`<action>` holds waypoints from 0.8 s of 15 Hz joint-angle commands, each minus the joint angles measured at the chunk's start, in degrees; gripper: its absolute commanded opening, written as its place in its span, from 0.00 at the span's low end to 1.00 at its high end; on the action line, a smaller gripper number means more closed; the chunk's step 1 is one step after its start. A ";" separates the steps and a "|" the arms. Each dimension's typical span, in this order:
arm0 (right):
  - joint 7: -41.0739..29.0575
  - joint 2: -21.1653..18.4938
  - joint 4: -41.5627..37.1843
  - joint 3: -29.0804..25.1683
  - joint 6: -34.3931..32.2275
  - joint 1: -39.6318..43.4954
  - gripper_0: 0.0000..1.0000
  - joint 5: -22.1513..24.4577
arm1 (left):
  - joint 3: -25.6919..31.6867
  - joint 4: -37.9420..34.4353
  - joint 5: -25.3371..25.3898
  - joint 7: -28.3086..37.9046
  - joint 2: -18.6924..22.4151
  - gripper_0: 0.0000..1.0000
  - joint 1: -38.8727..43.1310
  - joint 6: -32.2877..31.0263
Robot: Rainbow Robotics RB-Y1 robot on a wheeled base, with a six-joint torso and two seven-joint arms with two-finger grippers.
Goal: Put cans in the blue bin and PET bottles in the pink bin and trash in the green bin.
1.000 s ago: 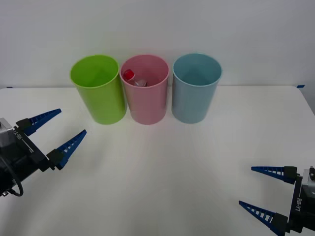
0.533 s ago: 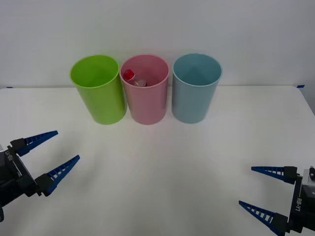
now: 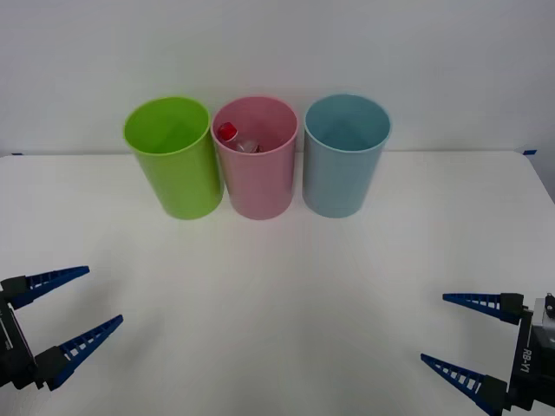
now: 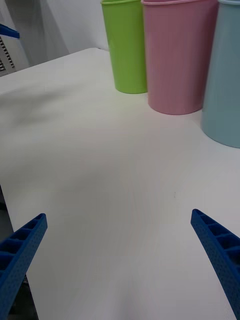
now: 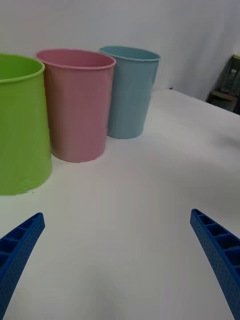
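Observation:
Three tall bins stand in a row at the back of the white table: the green bin [image 3: 173, 156], the pink bin [image 3: 257, 165] and the blue bin [image 3: 345, 154]. Inside the pink bin lies a clear PET bottle [image 3: 238, 139] with a red cap. My left gripper [image 3: 71, 303] hangs open and empty at the table's near left corner. At the near right corner my right gripper [image 3: 447, 331] is open and empty too. The wrist views show the green bin [image 5: 20, 125] [image 4: 126, 45], pink bin [image 5: 77, 102] [image 4: 180, 55] and blue bin [image 5: 129, 90] [image 4: 225, 75] from low down.
The white table [image 3: 295, 286] stretches bare between the bins and my grippers. A white wall rises right behind the bins. Blue tape marks sit at the table's far left and far right edges.
My left gripper has drawn back toward the near left corner, away from the green bin, staying open. The right gripper and the bins have not moved.

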 commanded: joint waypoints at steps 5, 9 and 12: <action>0.00 0.00 0.00 0.00 0.00 0.00 1.00 0.00 | 2.50 0.01 -2.54 -4.76 -0.01 1.00 2.27 -1.02; 0.00 0.00 0.00 0.00 0.00 0.00 1.00 0.00 | 2.94 0.01 -2.54 -4.49 -0.01 1.00 4.12 -0.93; 0.00 0.00 0.00 0.00 0.00 0.00 1.00 0.00 | 2.94 0.01 -2.54 -3.97 -0.01 1.00 5.44 -0.84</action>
